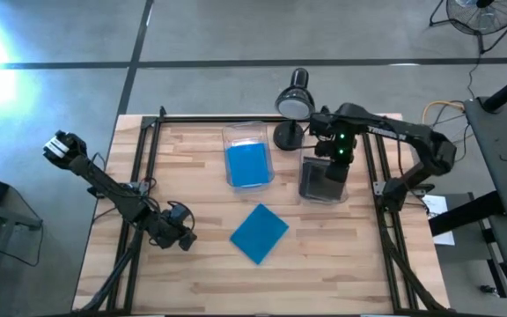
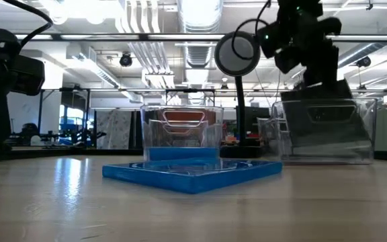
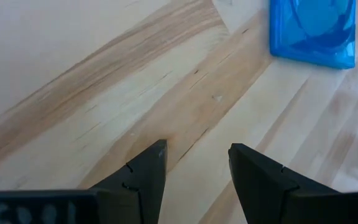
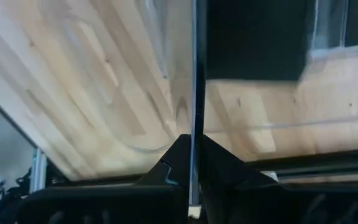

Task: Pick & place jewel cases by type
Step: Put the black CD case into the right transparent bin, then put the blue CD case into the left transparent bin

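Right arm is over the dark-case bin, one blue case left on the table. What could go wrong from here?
1. The right pincer pinches a dark jewel case by its thin edge, above the right bin; it may tilt and snag the bin wall.
2. The blue jewel case lies flat on the table; the open left pincer may struggle to get under it.
3. The lamp stands close beside the right arm; a swing could knock it.

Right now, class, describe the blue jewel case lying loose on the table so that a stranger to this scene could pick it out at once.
Start at the wooden table and find the two clear bins near its far edge. Nearer the front, between the bins and the open left gripper, one blue jewel case lies flat, turned corner-on like a diamond. Unlike the blue cases in the bin, it sits alone on bare wood.
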`<state>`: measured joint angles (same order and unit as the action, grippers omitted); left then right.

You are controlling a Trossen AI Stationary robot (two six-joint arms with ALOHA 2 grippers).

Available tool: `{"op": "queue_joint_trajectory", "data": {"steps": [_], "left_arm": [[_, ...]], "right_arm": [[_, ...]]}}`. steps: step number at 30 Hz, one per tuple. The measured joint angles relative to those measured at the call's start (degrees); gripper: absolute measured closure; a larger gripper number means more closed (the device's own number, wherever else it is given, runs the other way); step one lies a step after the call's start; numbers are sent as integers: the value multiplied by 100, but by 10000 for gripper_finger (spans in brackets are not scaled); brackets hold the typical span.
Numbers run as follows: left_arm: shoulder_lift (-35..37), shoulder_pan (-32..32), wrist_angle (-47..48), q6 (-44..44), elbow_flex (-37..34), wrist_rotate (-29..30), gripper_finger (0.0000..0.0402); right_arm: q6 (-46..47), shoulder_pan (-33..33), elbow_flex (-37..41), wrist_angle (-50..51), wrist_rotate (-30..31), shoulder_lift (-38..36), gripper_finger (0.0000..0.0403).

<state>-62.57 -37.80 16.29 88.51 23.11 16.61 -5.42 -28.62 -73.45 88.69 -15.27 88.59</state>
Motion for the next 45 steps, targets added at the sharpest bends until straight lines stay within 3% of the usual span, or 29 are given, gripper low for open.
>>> {"op": "queue_joint_trajectory", "data": {"steps": [4, 10, 15, 20, 23, 27, 32, 37, 45], "left_arm": [[0, 2, 1, 31, 0, 50, 246], [2, 2, 3, 129, 0, 191, 246], [0, 2, 3, 68, 0, 280, 246], [0, 15, -159, -186, 0, 271, 246], [-21, 59, -481, -549, 0, 253, 246], [-253, 392, -935, -1084, 0, 251, 246], [-797, 1199, -1886, -2131, 0, 216, 246], [-1264, 1960, -2676, -3054, 0, -132, 246], [-2109, 2538, -2948, -3066, 446, -776, 246]], "right_arm": [[21, 31, 60, -368, 361, 104, 358], [111, 20, -202, -402, 2411, 39, 272], [193, 77, -453, -478, 2450, -110, 220], [949, 539, -669, -712, 2207, -313, 201], [1910, 1136, -670, -1179, 1591, -539, 200], [4042, 2138, -512, -2089, 789, -688, 200], [6102, 3462, -200, -3465, 881, -561, 200], [7815, 4266, 302, -4299, 970, -271, 200], [10281, 5087, 1483, -7155, 1324, 528, 199]]}}
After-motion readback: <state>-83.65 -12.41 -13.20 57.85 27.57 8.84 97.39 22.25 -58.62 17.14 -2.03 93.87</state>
